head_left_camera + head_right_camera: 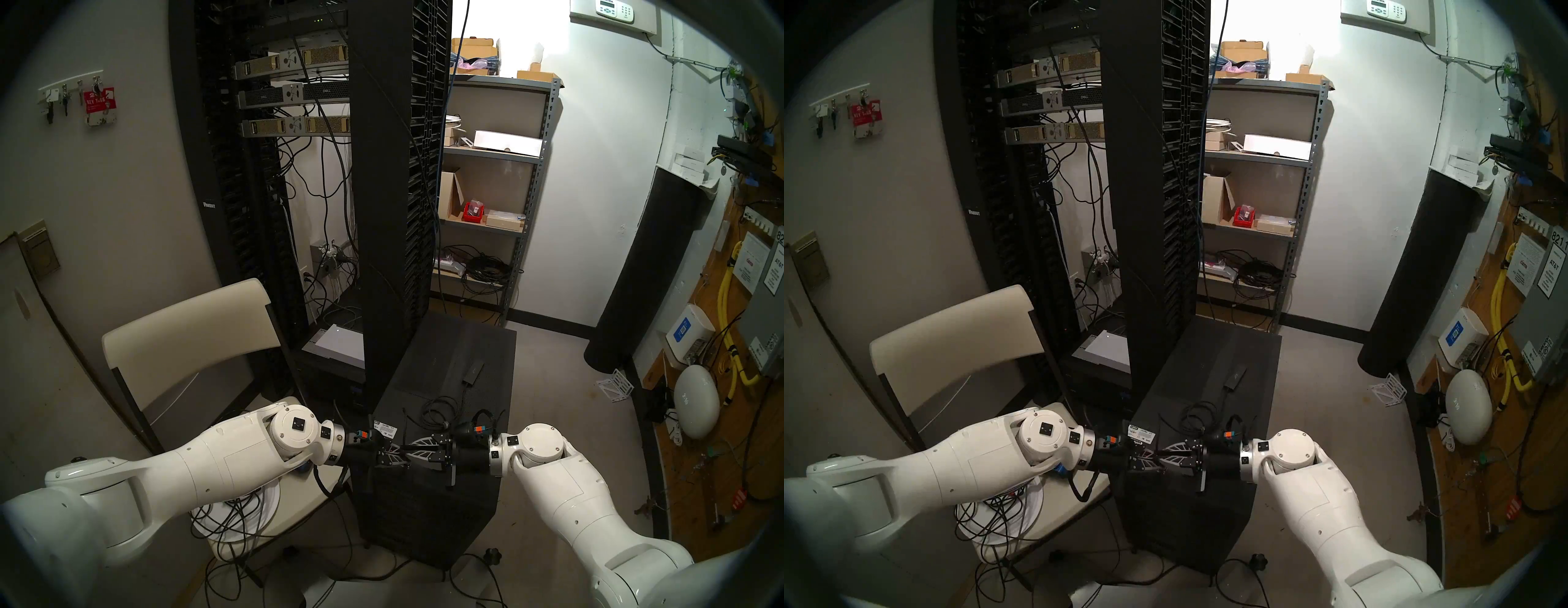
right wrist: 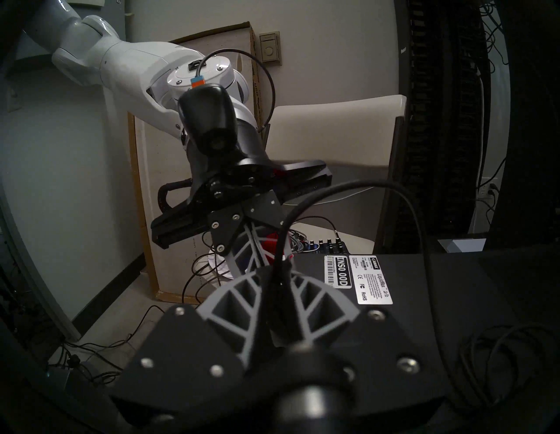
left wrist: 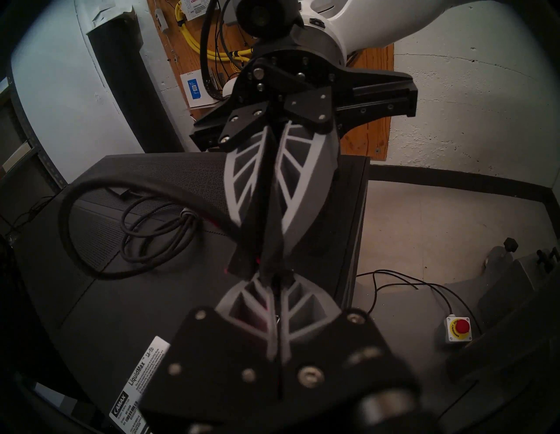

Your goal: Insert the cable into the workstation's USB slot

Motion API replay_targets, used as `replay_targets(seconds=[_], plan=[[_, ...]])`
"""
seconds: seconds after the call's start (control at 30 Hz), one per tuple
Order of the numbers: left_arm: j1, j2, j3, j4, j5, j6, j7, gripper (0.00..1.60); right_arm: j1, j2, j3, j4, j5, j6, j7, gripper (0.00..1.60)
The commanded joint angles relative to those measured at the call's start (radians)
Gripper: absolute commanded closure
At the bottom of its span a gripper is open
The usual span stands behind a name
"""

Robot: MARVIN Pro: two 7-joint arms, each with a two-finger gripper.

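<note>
Two grippers meet tip to tip above the workstation (image 1: pixel 458 373): left gripper (image 1: pixel 402 453) clamped on the cable (image 3: pixel 127 194) end, right gripper (image 1: pixel 409 449) slightly parted around it, coil at 12 o'clock.

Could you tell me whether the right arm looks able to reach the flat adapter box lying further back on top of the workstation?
Probably yes: the adapter box lies uncovered on the workstation, only the low cable coil between it and the right gripper.

Black workstation (image 1: pixel 456 373) stands on the floor (image 1: pixel 551 382). On its top: thin cable (image 1: pixel 441 409) in a loose coil, adapter box (image 1: pixel 474 370), white stickers (image 1: pixel 384 429).
</note>
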Motion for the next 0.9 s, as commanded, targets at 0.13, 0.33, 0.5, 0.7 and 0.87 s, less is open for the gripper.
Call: replay_targets(seconds=[0.13,0.33,0.5,0.7,0.87], plan=[[-0.004,-0.001,-0.008,-0.022,0.000,0.005,0.016,1.60,0.008,-0.015,-0.004,-0.014,-0.007,-0.007,-0.015,1.60],[0.003,-0.005,-0.011,-0.020,-0.010,0.015,0.034,1.25,-0.017,-0.002,0.002,-0.054,-0.007,0.005,-0.023,1.60],[0.009,0.003,-0.013,-0.035,-0.017,0.029,0.046,0.54,-0.033,0.002,0.009,-0.077,-0.006,0.010,-0.030,1.60],[0.012,0.018,-0.012,-0.050,-0.021,0.035,0.043,0.29,-0.041,0.003,0.013,-0.088,-0.005,0.016,-0.030,1.60],[0.017,0.025,-0.019,-0.055,-0.046,0.046,0.042,0.16,-0.045,0.003,0.019,-0.093,-0.009,0.008,-0.037,1.60]])
